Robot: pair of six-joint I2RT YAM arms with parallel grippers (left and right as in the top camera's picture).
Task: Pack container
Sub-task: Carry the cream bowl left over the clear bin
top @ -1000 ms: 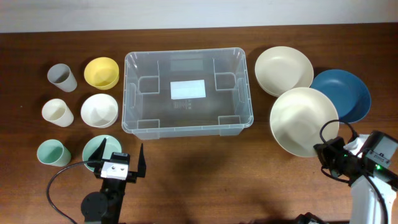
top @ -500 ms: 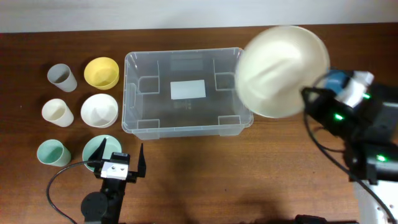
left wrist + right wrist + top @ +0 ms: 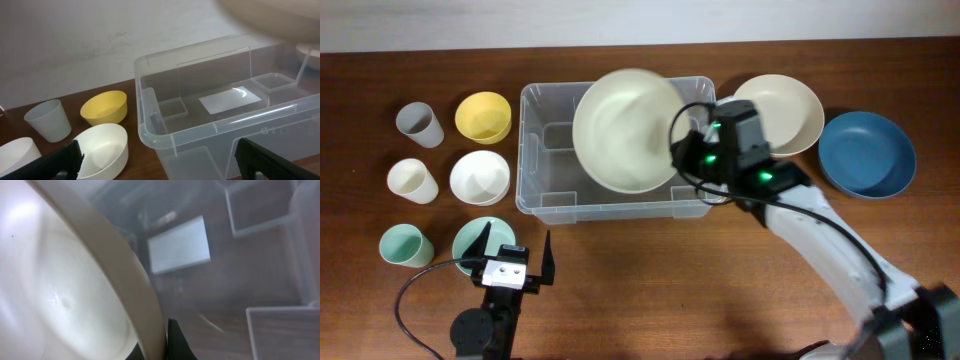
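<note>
The clear plastic container (image 3: 534, 150) stands at the table's middle back; it also shows in the left wrist view (image 3: 165, 135), and its white label shows in the right wrist view (image 3: 180, 245). My right gripper (image 3: 682, 150) is shut on the rim of a large cream bowl (image 3: 625, 130) and holds it over the container. The bowl fills the left of the right wrist view (image 3: 65, 295), pinched at my right gripper (image 3: 162, 340). My left gripper (image 3: 515, 255) is open and empty near the front edge, in front of the container's left end.
Left of the container stand a yellow bowl (image 3: 483, 116), a white bowl (image 3: 480, 177), a green bowl (image 3: 470, 240), a grey cup (image 3: 419, 124), a cream cup (image 3: 411, 180) and a green cup (image 3: 400, 245). At the right lie a cream bowl (image 3: 790, 105) and a blue bowl (image 3: 867, 153).
My right arm has lifted the large cream bowl off the table at the right and carried it left, over the container. The left arm has not moved.
</note>
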